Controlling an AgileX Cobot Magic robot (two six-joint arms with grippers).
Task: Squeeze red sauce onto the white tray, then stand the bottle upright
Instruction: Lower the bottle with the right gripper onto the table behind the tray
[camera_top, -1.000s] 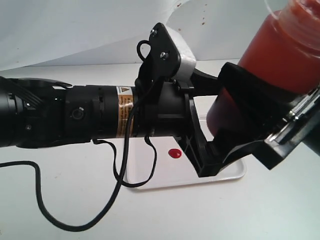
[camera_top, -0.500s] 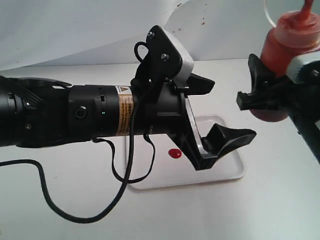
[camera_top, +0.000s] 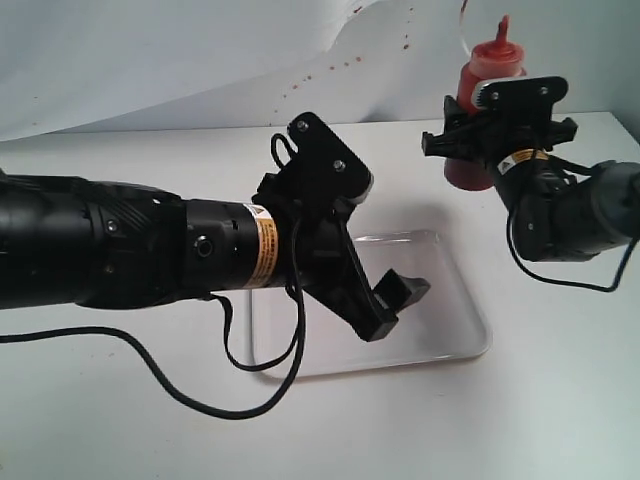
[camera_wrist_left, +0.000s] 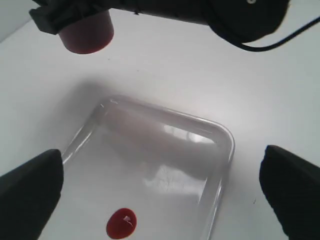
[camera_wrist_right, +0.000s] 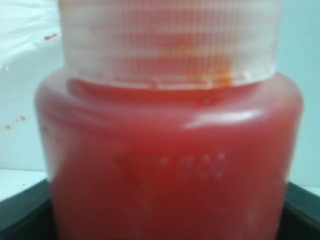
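The bottle (camera_top: 487, 68) stands upright at the back right, red nozzle up, and fills the right wrist view (camera_wrist_right: 165, 150). My right gripper (camera_top: 470, 135) (camera_wrist_right: 165, 215) is shut on the bottle's body; I cannot tell whether its base touches the table. The white tray (camera_top: 470, 335) (camera_wrist_left: 165, 165) lies in the middle. The red sauce (camera_wrist_left: 121, 223) is a small round blob on the tray, hidden by the left arm in the exterior view. Above the tray, my left gripper (camera_top: 395, 305) (camera_wrist_left: 162, 200) hangs open with nothing between its fingers (camera_wrist_left: 30, 195).
A black cable (camera_top: 180, 395) loops from the left arm onto the white table in front of the tray. A white backdrop (camera_top: 150, 60) dotted with tiny red specks rises behind the table. The bottle's base and the right arm show in the left wrist view.
The right gripper carried the bottle from close to the camera out to the back right, upright. The left arm drew back, turned and now covers the sauce blob in the exterior view.
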